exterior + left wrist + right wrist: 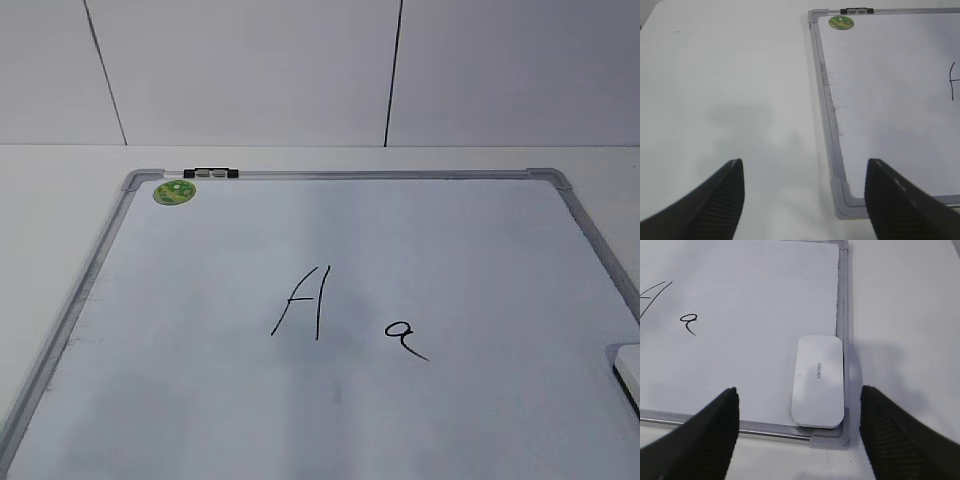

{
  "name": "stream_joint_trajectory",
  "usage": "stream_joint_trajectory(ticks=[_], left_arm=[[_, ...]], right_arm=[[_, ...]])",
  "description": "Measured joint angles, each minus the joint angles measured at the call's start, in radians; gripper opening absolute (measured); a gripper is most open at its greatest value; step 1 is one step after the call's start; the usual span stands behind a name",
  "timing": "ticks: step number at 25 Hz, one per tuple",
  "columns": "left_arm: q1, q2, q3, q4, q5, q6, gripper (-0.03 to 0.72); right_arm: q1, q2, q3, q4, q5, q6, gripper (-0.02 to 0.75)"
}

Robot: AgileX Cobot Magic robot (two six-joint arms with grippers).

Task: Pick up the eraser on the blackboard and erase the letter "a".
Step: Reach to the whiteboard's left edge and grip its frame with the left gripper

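The blackboard [200, 400] is a white board with a silver-grey frame lying flat on the table. A small black letter "a" [403, 338] sits right of a taller capital "A" [303, 302]; the "a" also shows in the right wrist view [688, 322]. The white eraser [819, 381] lies flat in the board's near right corner, and only its edge shows in the exterior view [630, 370]. My right gripper [798, 407] is open, above and just short of the eraser. My left gripper [804, 177] is open and empty over the table by the board's near left corner [845, 197].
A round green sticker [174, 191] and a black clip [211, 173] sit at the board's far left corner. White table surrounds the board, with a white panelled wall behind.
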Motion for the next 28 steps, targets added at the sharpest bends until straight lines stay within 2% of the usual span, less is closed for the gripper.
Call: stream_joint_trajectory(ticks=[28], left_arm=[[0.0,0.0,0.0,0.0,0.0,0.0,0.56]], right_arm=[[0.0,0.0,0.0,-0.002,0.0,0.0,0.573]])
